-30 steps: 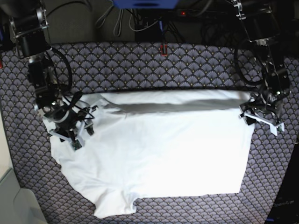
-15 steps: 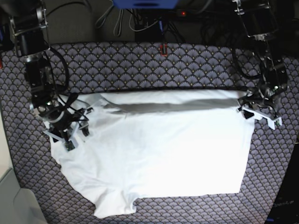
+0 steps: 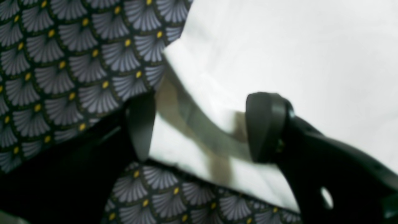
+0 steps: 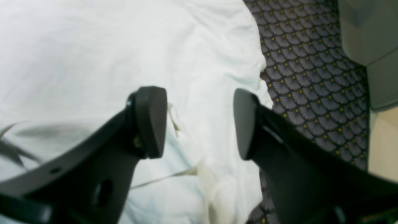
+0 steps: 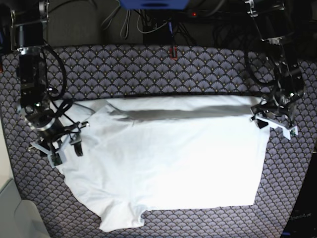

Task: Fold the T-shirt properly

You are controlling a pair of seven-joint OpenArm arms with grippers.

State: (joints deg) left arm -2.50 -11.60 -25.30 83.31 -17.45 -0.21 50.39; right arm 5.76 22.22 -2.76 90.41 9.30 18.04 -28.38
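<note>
My left wrist picture is blurry, so the edge of the T-shirt point(image 3: 279, 56) looks smeared there. My own black arms hide some of the cloth in both wrist pictures. At the far edge of the scene there are dark cables, too dim to tell apart.

The white T-shirt lies spread flat in the middle of the counter point(image 5: 148, 69), which has a fan-pattern cover. Its far edge is folded over in a long strip. One sleeve pokes out at the near left.

My left pincer point(image 5: 273, 124) is open wide at the shirt's far right corner, and the cloth edge lies between its fingers. My right pincer point(image 5: 58, 148) is open wide too, holding nothing, at the shirt's left edge.

Since a second ago, my right pincer has moved left, off the cloth. My left pincer has hardly moved.
</note>
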